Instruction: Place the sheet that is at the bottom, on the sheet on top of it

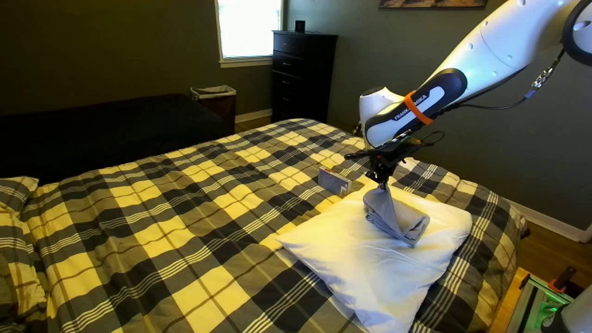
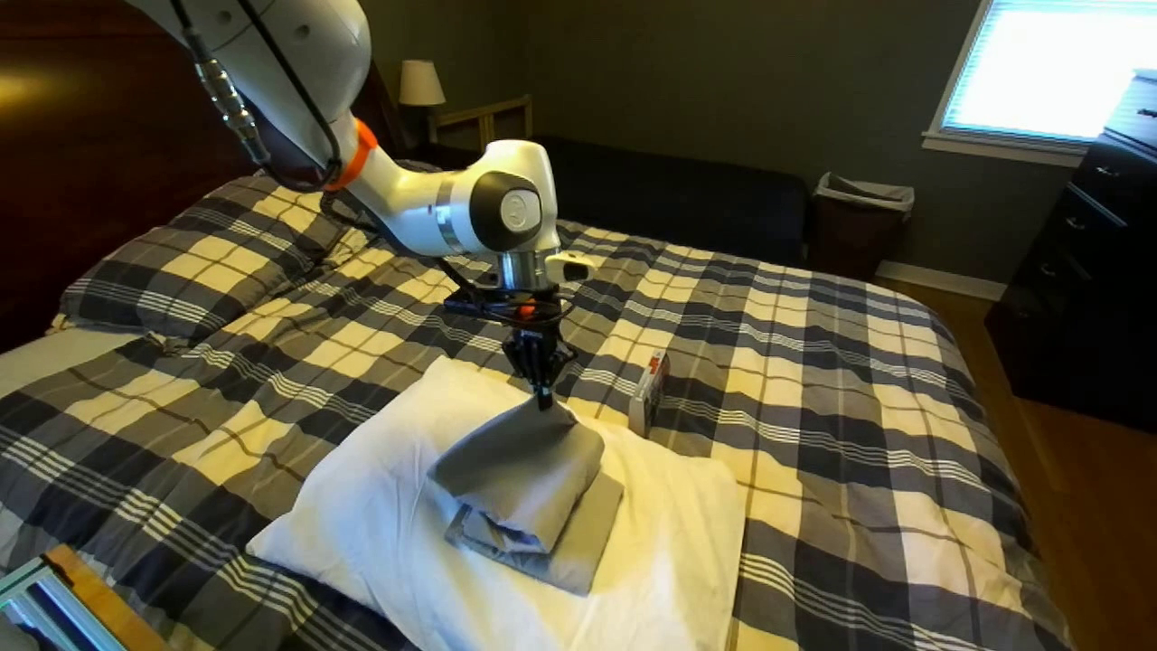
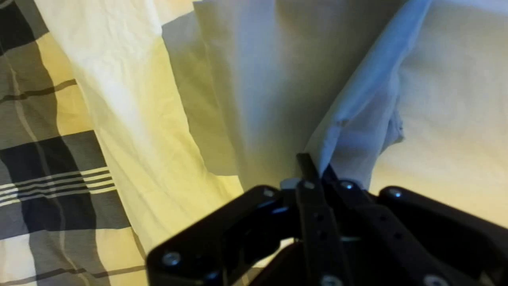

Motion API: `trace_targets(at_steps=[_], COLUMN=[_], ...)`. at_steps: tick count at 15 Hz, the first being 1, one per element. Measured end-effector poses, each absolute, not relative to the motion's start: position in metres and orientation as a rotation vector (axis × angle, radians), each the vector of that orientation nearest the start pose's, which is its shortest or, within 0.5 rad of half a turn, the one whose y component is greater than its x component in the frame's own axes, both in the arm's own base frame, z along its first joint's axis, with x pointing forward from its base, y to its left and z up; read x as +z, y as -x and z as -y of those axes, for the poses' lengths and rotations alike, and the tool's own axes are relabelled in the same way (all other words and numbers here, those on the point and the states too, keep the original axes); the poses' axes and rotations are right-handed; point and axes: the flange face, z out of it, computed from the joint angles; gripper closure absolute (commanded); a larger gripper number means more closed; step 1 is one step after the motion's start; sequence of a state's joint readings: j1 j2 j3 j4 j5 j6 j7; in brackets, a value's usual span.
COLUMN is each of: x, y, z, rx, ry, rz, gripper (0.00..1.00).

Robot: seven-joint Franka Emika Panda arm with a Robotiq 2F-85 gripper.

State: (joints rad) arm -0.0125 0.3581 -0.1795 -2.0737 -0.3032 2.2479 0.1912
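Note:
My gripper (image 1: pixel 382 186) is shut on a raised edge of grey sheet fabric (image 2: pixel 524 461), over a folded grey pile on a white pillow. In the wrist view a fold of the held sheet (image 3: pixel 285 95) runs up from between the fingertips of the gripper (image 3: pixel 320 171). From the grip (image 2: pixel 542 400) the cloth hangs down in a slanting peak and covers part of the pile. A lower grey layer (image 2: pixel 592 533) lies flat on the pillow, sticking out from under the draped part. Which folded layer belongs to which sheet I cannot fully tell.
The white pillow (image 1: pixel 342 254) rests on a bed with a plaid cover (image 1: pixel 175 222). Close beside the pillow a small box (image 1: pixel 334 182) stands on edge, also seen in an exterior view as a narrow box (image 2: pixel 649 393). Part of a metal-framed mount (image 1: pixel 532 296) borders the bed.

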Motion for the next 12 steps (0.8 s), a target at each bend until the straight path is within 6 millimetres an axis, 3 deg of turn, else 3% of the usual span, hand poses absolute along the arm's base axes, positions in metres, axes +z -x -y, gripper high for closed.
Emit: trace_targets(at_steps=[2, 6, 10, 12], x=[0.243, 0.245, 0.262, 0.270], y=[-0.557, -0.557, -0.553, -0.547], z=[0.122, 0.127, 0.144, 0.161], rx=[0.324, 0.316, 0.267, 0.231], ry=[3.404, 3.386, 3.266, 3.184], rz=[-0.296, -0.317, -0.286, -0.261], gripper=[0.65, 0.34, 0.05, 0.00])
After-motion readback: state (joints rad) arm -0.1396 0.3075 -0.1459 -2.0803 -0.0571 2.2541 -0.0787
